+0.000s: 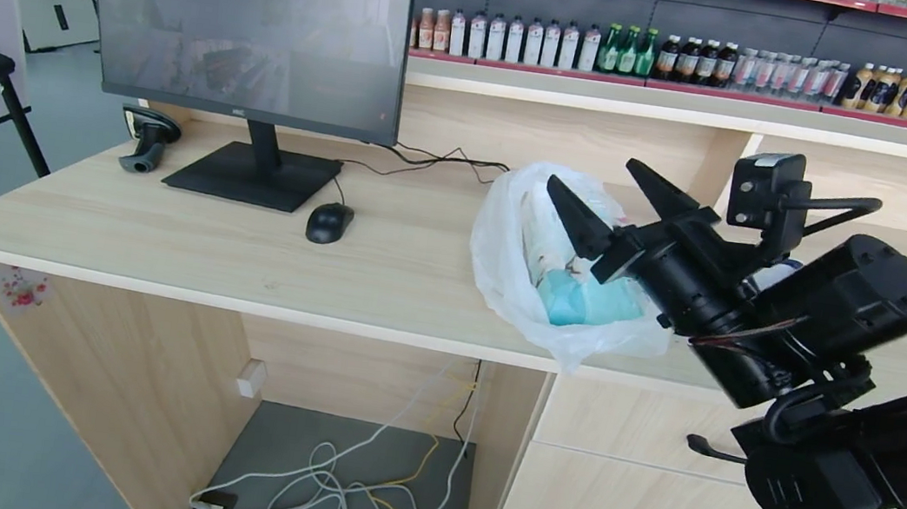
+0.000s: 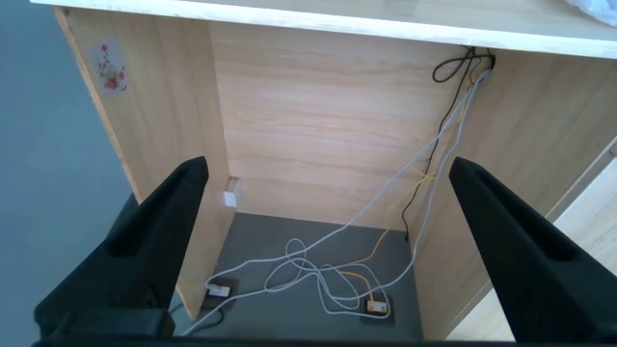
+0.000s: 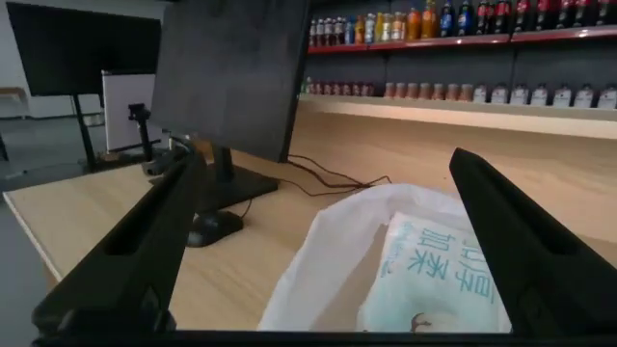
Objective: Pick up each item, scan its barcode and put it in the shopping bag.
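A white translucent shopping bag [image 1: 498, 247] lies on the wooden counter [image 1: 243, 253], right of the middle. Inside it are a teal package [image 1: 587, 303] and a pale printed pack [image 1: 547, 241]. My right gripper [image 1: 595, 177] hangs open just above the bag's mouth with nothing between its fingers. In the right wrist view the bag [image 3: 318, 260] and the teal-printed pack [image 3: 434, 270] lie straight ahead of the right gripper [image 3: 323, 164]. A black barcode scanner [image 1: 146, 140] stands at the counter's far left. My left gripper [image 2: 328, 169] is open and empty, low, facing the space under the counter.
A monitor [image 1: 249, 9] on its stand and a black mouse [image 1: 329, 222] occupy the counter's left half. Shelves of bottles [image 1: 707, 60] line the back wall. Loose cables [image 2: 328, 280] lie on the floor under the counter. A tripod [image 1: 9, 100] stands off to the left.
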Available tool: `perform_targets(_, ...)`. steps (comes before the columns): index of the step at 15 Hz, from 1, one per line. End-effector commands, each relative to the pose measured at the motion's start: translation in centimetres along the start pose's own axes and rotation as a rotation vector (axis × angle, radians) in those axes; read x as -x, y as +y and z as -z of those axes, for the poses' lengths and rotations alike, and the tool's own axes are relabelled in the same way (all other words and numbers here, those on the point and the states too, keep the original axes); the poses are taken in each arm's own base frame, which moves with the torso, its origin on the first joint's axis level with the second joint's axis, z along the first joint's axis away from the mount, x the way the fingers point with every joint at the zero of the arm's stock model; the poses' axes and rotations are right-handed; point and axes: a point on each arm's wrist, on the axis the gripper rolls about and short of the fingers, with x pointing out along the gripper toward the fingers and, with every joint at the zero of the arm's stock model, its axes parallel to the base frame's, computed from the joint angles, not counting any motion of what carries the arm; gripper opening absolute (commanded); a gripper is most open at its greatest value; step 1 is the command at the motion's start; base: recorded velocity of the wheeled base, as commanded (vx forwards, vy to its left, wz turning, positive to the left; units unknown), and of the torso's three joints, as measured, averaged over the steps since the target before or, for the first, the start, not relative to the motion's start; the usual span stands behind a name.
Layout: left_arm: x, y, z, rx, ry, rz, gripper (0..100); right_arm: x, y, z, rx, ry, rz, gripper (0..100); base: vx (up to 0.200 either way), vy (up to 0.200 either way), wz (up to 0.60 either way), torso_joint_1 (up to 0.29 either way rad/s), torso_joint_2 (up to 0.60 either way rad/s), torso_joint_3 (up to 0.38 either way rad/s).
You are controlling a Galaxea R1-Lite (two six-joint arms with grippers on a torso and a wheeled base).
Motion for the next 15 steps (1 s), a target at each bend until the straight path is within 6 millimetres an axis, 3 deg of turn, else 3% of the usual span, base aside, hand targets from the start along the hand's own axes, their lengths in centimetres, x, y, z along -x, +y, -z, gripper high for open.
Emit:
perform_targets(1, 0.0, 0.0, 0.0, 0.000, 0.000, 0.000, 100, 1.0, 0.5, 0.1, 0.007, 0.032, -0.017, 100, 0.000, 0.000, 0.00, 0.000, 0.00, 0.000)
perform_targets(8, 0.0, 0.0, 0.0, 0.003, 0.000, -0.002, 100, 1.8, -1.5, 0.1, 0.044, 0.048, 0.039, 100, 0.000, 0.000, 0.00, 0.000, 0.00, 0.000)
perform_targets(15, 0.0, 0.0, 0.0, 0.005, 0.000, 0.000, 100, 2.1, -1.6, 0.7, 0.037, 0.074, 0.044, 100, 0.000, 0.000, -0.60, 0.002, 0.00, 0.002)
